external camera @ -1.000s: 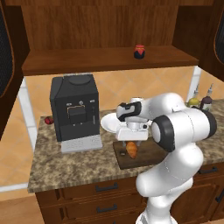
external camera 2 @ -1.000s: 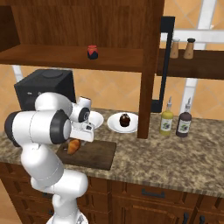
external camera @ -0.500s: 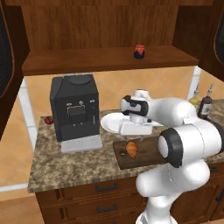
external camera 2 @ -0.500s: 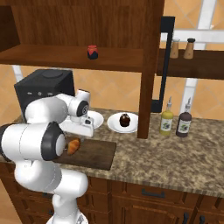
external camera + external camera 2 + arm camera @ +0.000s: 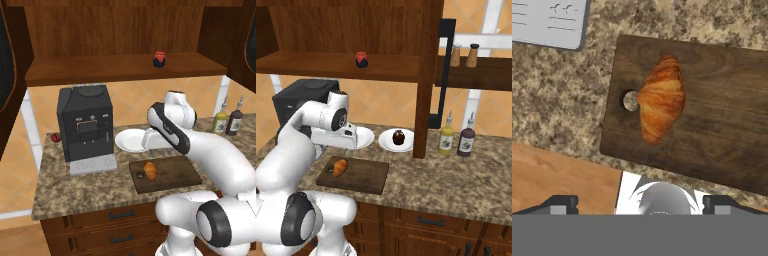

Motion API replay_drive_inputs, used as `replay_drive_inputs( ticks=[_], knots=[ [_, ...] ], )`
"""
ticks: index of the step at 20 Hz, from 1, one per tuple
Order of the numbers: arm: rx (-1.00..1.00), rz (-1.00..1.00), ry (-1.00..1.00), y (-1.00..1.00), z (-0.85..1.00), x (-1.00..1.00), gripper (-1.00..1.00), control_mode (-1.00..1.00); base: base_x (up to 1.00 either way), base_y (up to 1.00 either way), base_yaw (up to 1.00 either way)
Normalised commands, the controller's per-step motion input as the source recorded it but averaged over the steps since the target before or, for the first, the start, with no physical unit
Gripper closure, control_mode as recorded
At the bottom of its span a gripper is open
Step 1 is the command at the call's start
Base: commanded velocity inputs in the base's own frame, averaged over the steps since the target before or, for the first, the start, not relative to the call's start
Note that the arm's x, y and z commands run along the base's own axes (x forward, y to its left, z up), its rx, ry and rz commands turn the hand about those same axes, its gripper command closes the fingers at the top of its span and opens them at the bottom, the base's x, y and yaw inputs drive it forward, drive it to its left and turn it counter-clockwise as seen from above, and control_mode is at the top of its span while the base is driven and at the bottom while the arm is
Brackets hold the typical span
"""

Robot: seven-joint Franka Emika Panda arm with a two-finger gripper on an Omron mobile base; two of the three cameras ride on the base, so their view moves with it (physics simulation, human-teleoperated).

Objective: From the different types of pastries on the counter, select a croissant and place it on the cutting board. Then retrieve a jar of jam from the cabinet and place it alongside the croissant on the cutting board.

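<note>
Croissant: one croissant lies on the cutting board, at the short end with the hole, just beside that hole. Nothing grips it.
Cutting board: one cutting board lies flat near the front edge of the table, in front of the plates.
Pincer: one pincer, fingers spread wide and holding nothing, hangs above the board end that carries the croissant. In the hand view one finger tip shows at the lower left and one at the lower right.
Jar: one jar of jam, dark with a red lid, stands upright on the cabinet shelf, well apart from the board.
Pastries: two in all; the second is a dark round pastry on its own plate, behind the board.
Plates: two white plates; one bare, one under the dark pastry.
Bottles: two bottles stand side by side near the back edge of the table, right of the cabinet post.
Shakers: two shakers stand on the side shelf.
Coffee machine: one black coffee machine stands at the left end of the table.
</note>
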Motion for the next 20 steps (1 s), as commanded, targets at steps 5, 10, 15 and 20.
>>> replay_drive_inputs(
  ticks=[5, 10, 15, 20],
  knots=[
    [-0.01, 0.00, -0.17, -0.01, 0.71, -0.48, -1.00, -1.00, 0.00, 0.00, 0.00],
    [0.00, 0.00, -0.11, -0.15, 0.66, -0.19, -1.00, -1.00, 0.00, 0.00, 0.00],
    [0.00, -0.01, -0.17, -0.16, 0.83, -0.07, -1.00, -1.00, 0.00, 0.00, 0.00],
    [0.00, -0.12, -0.22, -0.01, 0.85, 0.00, -1.00, -1.00, 0.00, 0.00, 0.00]
  ],
)
